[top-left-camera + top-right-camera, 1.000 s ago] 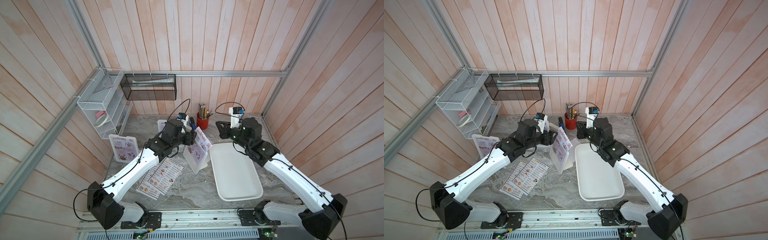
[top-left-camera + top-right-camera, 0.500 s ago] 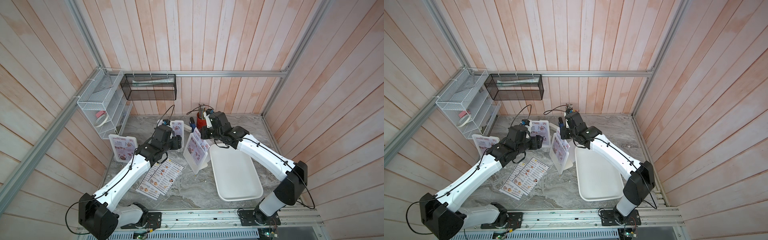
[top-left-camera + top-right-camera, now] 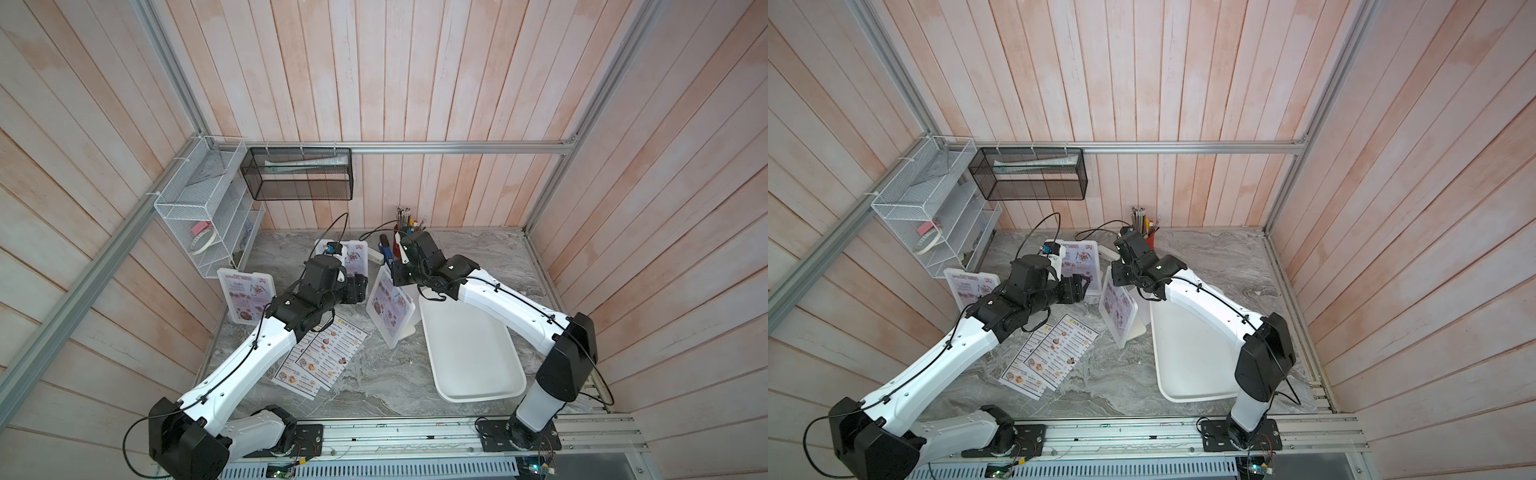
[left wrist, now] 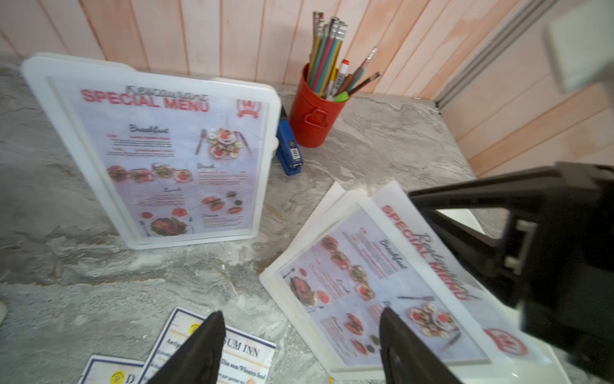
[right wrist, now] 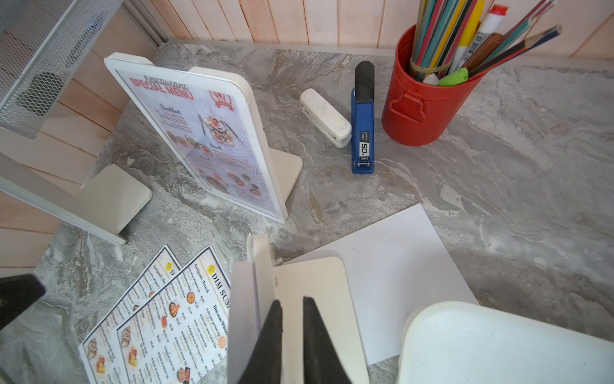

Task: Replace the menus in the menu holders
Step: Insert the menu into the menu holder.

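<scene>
Menus headed DIM SUM INN [image 3: 328, 353] lie flat at front. Left gripper [image 4: 302, 311] hovers past them, jaws wide, empty. Tilted menu holder [image 3: 390, 307] stands beside it, against the tray [image 3: 478, 374]. Right gripper [image 5: 292, 299] sits nearer, at its top edge, jaws narrow. Hold on the protruding SPECIAL MENU sheet [image 4: 428, 252] unconfirmed.

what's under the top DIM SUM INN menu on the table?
A second DIM SUM INN menu, offset, partly showing. Whether a third lies beneath is hidden.
</scene>
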